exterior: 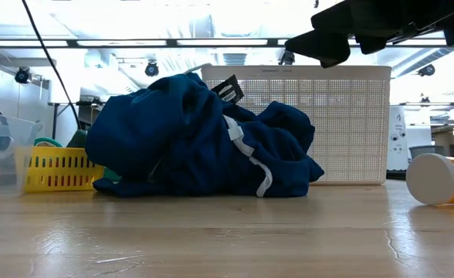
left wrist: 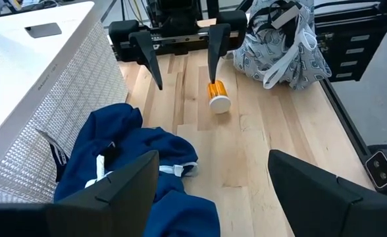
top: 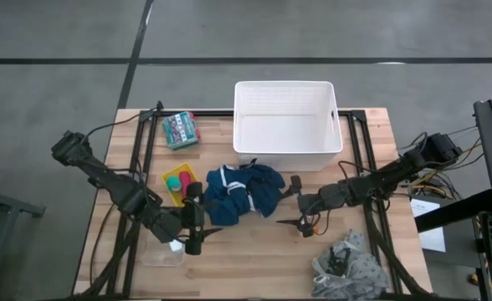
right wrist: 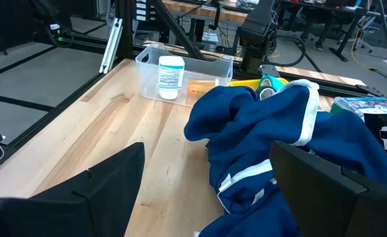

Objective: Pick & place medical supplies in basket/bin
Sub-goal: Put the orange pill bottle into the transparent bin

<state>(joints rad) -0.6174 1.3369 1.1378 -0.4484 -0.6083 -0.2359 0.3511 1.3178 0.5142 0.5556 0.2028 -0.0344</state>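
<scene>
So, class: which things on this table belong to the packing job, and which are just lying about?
Job:
white tub
dark blue garment
orange pill bottle
patterned cloth
yellow tray
clear box

Lying about:
green patterned packet

green patterned packet, wooden table

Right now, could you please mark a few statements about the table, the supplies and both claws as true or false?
1. The white slotted tub holds the dark blue garment. False: the garment lies on the table in front of it.
2. The left claw is open. True.
3. The orange pill bottle stands upright. False: it lies on its side.
4. The right claw is open and empty. True.
5. The grey-white patterned cloth sits in the yellow tray. False: it lies near the table's corner.
</scene>
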